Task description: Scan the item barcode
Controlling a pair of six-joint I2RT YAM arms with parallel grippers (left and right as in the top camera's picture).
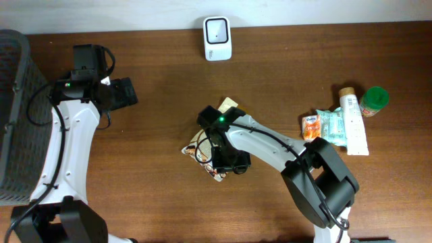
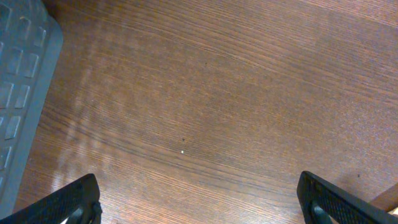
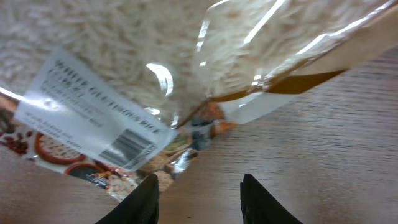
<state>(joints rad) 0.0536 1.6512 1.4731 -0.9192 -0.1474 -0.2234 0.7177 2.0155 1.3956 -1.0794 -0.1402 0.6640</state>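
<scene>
We see a clear rice bag (image 3: 186, 50), white barcode label (image 3: 93, 118) at eight o'clock; right claw (image 3: 199, 199) part-spread at six, left claw (image 2: 199, 193) spread wide.

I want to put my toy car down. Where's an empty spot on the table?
Bare wood lies between the left arm and the rice bag, and between the scanner and the snack pile. It is crowded mid-table, where the right arm covers the bag, and at the right edge.
</scene>
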